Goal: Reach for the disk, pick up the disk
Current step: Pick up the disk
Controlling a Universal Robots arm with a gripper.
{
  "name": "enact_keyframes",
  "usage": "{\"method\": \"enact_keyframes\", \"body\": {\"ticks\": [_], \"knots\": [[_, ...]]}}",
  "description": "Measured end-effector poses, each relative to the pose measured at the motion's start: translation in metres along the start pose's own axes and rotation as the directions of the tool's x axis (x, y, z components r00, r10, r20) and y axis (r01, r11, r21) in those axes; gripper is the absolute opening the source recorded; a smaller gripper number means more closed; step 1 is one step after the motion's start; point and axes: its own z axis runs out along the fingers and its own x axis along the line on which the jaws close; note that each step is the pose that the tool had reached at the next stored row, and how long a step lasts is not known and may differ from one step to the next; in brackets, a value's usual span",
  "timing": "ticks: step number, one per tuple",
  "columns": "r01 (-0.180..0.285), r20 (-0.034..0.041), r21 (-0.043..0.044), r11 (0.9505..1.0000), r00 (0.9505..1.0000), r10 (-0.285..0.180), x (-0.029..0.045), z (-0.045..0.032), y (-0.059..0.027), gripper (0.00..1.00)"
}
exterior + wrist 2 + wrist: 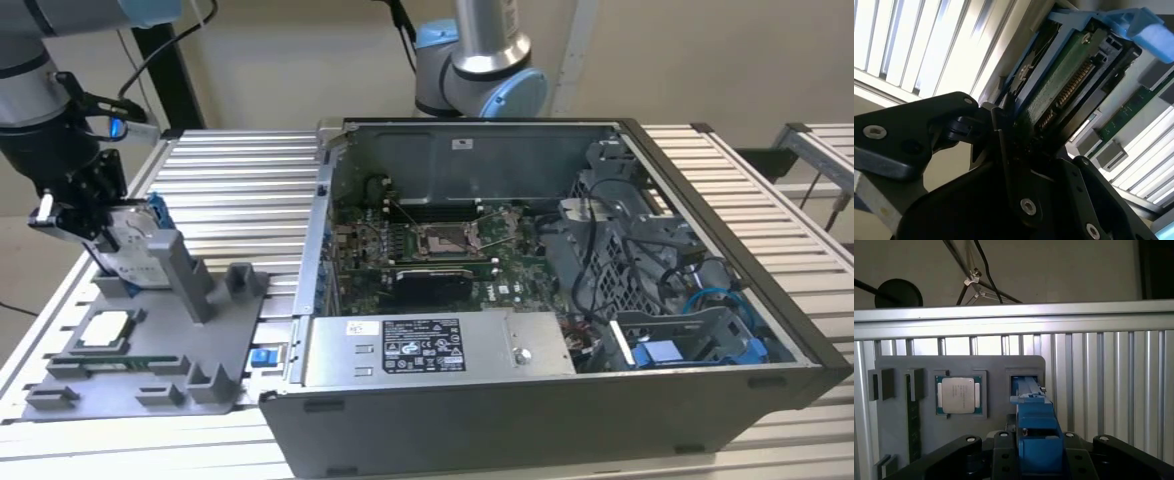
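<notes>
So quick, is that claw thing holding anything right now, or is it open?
Gripper: closed on the disk, gripping it by one end.

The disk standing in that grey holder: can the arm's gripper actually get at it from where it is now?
Most likely yes. The gripper is right at the disk, which stands on edge in the grey holder, and nothing stands between them.
</notes>
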Motion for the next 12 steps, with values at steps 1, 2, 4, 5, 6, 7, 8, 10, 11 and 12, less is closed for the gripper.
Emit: {"method": "enact_keyframes", "body": {"ticks": [1,2,4,5,6,7,8,10,11,12], "knots": [[0.0,0.0,0.0001,1.0,1.0,0.0,0.0,-0.0002,0.0,0.0],[0.0,0.0001,0.0001,1.0,1.0,0.0,0.0,-0.0005,0.0,0.0],[0.0,0.0,-0.0002,1.0,1.0,0.0,-0.0001,-0.002,0.0001,0.0],[0.0,0.0,0.0,1.0,1.0,0.0,-0.0001,-0.0031,0.0001,0.0],[0.0,0.0,0.0,1.0,1.0,0.0,-0.0002,-0.0047,0.0001,0.0],[0.0,0.0,-0.0001,1.0,1.0,0.0,-0.0002,-0.0066,0.0001,0.0],[0.0,0.0,-0.0001,1.0,1.0,0.0,-0.0003,-0.0086,0.0001,0.0],[0.0,0.0,-0.0001,1.0,1.0,0.0,-0.0004,-0.0129,0.0002,0.0],[0.0,-0.0001,-0.0001,1.0,1.0,0.0,-0.0004,-0.0155,0.0002,0.0],[0.0,0.0,0.0,1.0,1.0,0.0,-0.0005,-0.0175,0.0003,0.0]]}}
